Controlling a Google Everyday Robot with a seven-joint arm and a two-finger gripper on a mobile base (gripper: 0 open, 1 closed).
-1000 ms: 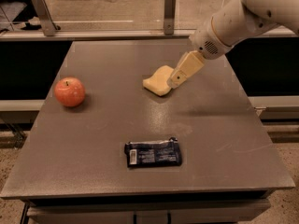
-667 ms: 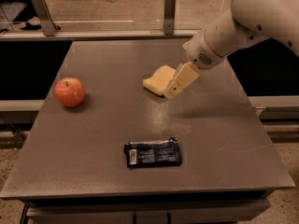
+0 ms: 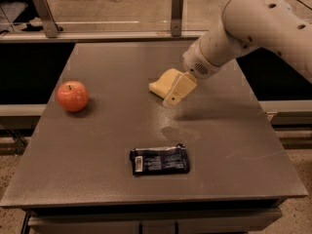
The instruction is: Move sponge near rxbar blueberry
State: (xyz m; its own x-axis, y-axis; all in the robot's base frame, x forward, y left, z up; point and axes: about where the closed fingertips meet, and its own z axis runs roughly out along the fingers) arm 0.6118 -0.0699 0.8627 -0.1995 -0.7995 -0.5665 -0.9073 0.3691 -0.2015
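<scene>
The pale yellow sponge (image 3: 162, 83) lies on the grey table (image 3: 97, 145), right of centre and toward the back. My gripper (image 3: 176, 92) comes in from the upper right on the white arm and overlaps the sponge's right side, hiding part of it. Whether it touches the sponge cannot be told. The rxbar blueberry (image 3: 160, 160), in a dark glossy wrapper with a white label at its left end, lies flat near the front edge, well in front of the sponge.
A red apple (image 3: 72, 96) stands at the table's left side. A glass barrier with metal posts (image 3: 177, 12) runs behind the table. The table's right edge (image 3: 273, 130) drops off to the floor.
My gripper has moved down and to the left, from above and right of the sponge to over its right side. The sponge, bar and apple have stayed put.
</scene>
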